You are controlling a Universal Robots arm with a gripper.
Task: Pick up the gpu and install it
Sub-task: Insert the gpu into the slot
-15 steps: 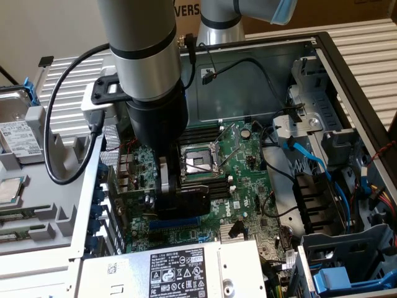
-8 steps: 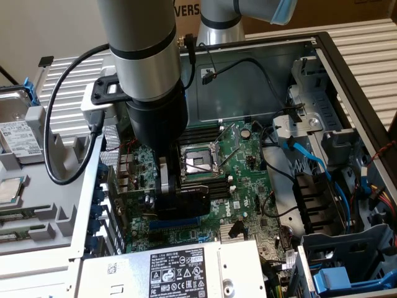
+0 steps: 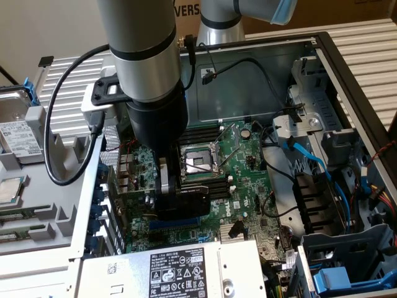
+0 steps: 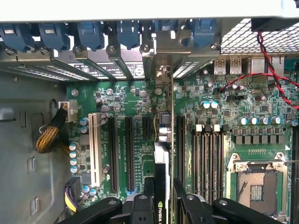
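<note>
Gripping the gpu [image 4: 161,161] edge-on, the end effector [image 4: 163,203] is seen partly closed, with its two black fingers [image 4: 148,193] pressed against either face of the card. The card is held upright over the green motherboard [image 4: 219,105], inside the open computer case [image 3: 248,81]. In the wrist view it is lined up lengthwise with the expansion slots. Black slots [image 4: 128,151] and a white slot [image 4: 95,149] are found on one side of it, the memory slots [image 4: 208,158] and the empty CPU socket [image 4: 256,186] on the other. Its silver bracket end [image 4: 162,77] is pointed at the rear slot openings, close to the row of blue latches [image 4: 88,35]. Whether the card's edge is seated in a slot cannot be told. In the exterior view the end effector is positioned deep in the case, just to the exterior view's left of the CPU socket. The card's black shroud is seen beneath it, near the grey power supply [image 3: 180,273]. Red wires [image 4: 266,70] are routed across the board's port corner, well apart from the card
</note>
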